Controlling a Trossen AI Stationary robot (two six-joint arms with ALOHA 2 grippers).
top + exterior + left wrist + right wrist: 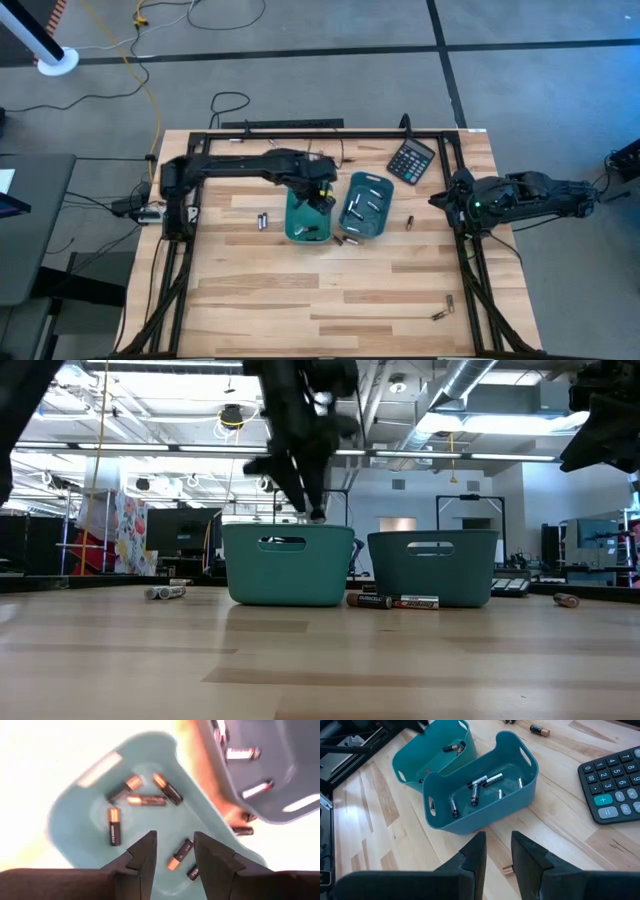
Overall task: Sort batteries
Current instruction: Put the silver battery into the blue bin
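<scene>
Two teal trays stand side by side mid-table. The left tray (303,222) (90,815) holds several dark batteries with coppery ends (146,800). The right tray (367,208) (517,795) holds several silvery-grey and dark batteries (479,786). My left gripper (322,196) (314,512) (175,839) hangs open just above the left tray's opening, pointing down and holding nothing; one battery (180,854) lies on the tray floor below its gap. My right gripper (442,200) (497,840) is open, raised above the table right of the right tray; a loose battery (508,869) lies below it.
A black calculator (411,160) (615,782) lies behind the trays on the right. Loose batteries lie on the table: a pair left of the trays (263,221) (166,592), some in front of the trays (341,240) (392,601), one at the right (409,222), some near the front right (442,312).
</scene>
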